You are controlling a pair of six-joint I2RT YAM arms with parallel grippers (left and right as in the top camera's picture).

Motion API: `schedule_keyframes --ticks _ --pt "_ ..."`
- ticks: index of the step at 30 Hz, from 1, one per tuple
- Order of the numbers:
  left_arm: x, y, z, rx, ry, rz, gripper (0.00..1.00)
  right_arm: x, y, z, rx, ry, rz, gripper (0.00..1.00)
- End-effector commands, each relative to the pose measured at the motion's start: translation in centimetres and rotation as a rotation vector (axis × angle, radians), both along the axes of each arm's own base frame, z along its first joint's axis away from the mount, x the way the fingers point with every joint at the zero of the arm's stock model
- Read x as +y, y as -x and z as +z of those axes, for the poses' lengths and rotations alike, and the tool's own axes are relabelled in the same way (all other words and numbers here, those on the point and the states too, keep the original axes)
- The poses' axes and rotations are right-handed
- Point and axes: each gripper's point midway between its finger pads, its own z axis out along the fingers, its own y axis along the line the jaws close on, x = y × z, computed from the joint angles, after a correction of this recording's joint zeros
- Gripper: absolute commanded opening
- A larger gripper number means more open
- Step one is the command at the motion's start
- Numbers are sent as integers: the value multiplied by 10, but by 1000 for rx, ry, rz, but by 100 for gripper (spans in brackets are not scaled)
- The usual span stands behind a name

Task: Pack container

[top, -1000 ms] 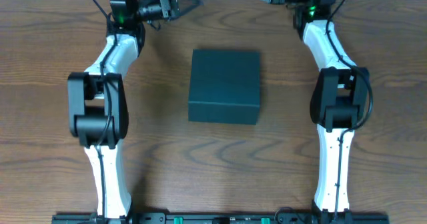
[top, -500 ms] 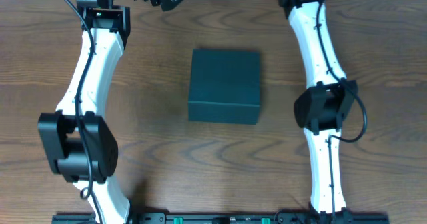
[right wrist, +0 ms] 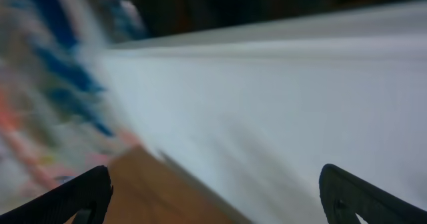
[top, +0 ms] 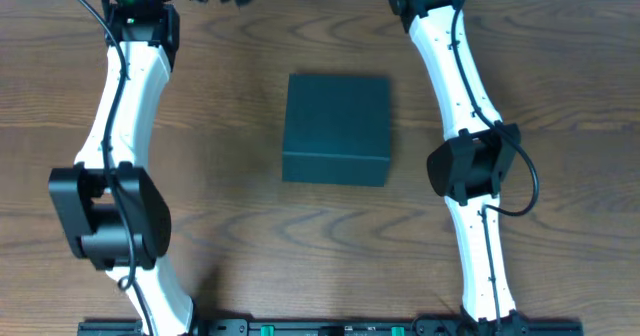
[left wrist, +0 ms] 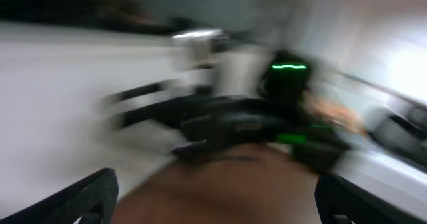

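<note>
- Left arm (top: 125,86): stretched out to the far edge of the table (top: 240,236), wrist turned inward toward my other side.
- Left gripper (left wrist: 215,187): wide open. The fingertips (left wrist: 97,194) sit at the two lower corners of my wrist view, with only bare brown table between them. It holds nothing.
- Ahead of the left gripper: heavy motion blur. I make out a dark shape with a green light (left wrist: 288,67), which I judge to be my right wrist. I see nothing there to pick up.
- Container (top: 335,126): on the table between my two arms, well behind both grippers on the side toward my base, and touched by neither. The lid lies flat and shut. I cannot tell what is inside.
- Right arm (top: 450,66): also reached to the far edge, with its tool out of the overhead picture.
- Right gripper (right wrist: 213,187): spread wide and empty. Both fingertips sit low in the wrist view's corners, with a corner of table and a white surface (right wrist: 280,97) beyond them.
- Off to this gripper's left: a blue and orange smear (right wrist: 47,84), too blurred to name. It may be goods for packing, but that is only a guess.
- Progress, as I judge it:
  - Packing shows no sign of having started.
  - No item is in hand, none lies on the table near the container, and the lid is closed.
  - Left to do: find and fetch the items, lift the lid, load them and shut it.
</note>
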Motion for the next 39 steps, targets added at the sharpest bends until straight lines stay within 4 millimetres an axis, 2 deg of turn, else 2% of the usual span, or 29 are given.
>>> schedule_keyframes --ticks 1,2,5,7,9,11,12,14,15,16,20,21,22,25,28,29,32,35,37,39 --pt "45 -50 2 -60 -30 378 95 -50 -4 51 -128 131 -259 99" --pt "46 -52 4 -70 -47 396 95 -59 1 57 -131 189 -307 99" --pt "33 -50 6 -43 -112 389 95 -74 22 75 -120 317 -396 99" --pt "24 -49 -5 -6 -215 416 95 -79 41 81 -87 388 -413 99" --pt "15 -46 -24 21 -401 477 95 -84 61 80 -41 464 -413 99" --pt "10 -42 -39 50 -539 533 95 -88 77 72 30 508 -412 89" --pt "8 -38 -44 66 -575 540 95 -89 85 66 66 528 -399 82" --pt "-1 -26 -63 124 -642 502 95 -90 102 45 175 566 -370 33" --pt "-1 -20 -73 165 -662 486 98 -90 109 35 225 578 -359 11" --pt "0 -16 -80 198 -678 476 100 -91 115 25 277 586 -352 2" --pt "11 8 -115 361 -751 432 38 -99 142 -17 490 634 -323 2" --pt "12 12 -125 391 -765 421 14 -97 150 -26 531 643 -291 1" --pt "12 14 -130 407 -770 416 6 -94 156 -34 566 651 -263 2" --pt "8 20 -150 490 -746 402 6 -92 172 -64 673 701 -215 2" --pt "3 36 -177 589 -755 364 6 -85 187 -96 783 731 -141 1" --pt "0 49 -192 644 -780 330 6 -76 201 -116 851 741 -67 1" --pt "-9 78 -209 740 -834 264 6 -74 221 -140 930 810 -8 2" --pt "-17 101 -217 801 -884 211 6 -72 240 -151 982 861 38 2" --pt "-21 116 -219 845 -898 173 6 -73 244 -148 987 861 44 2" --pt "-25 128 -209 836 -887 116 6 -75 250 -138 976 859 47 1"
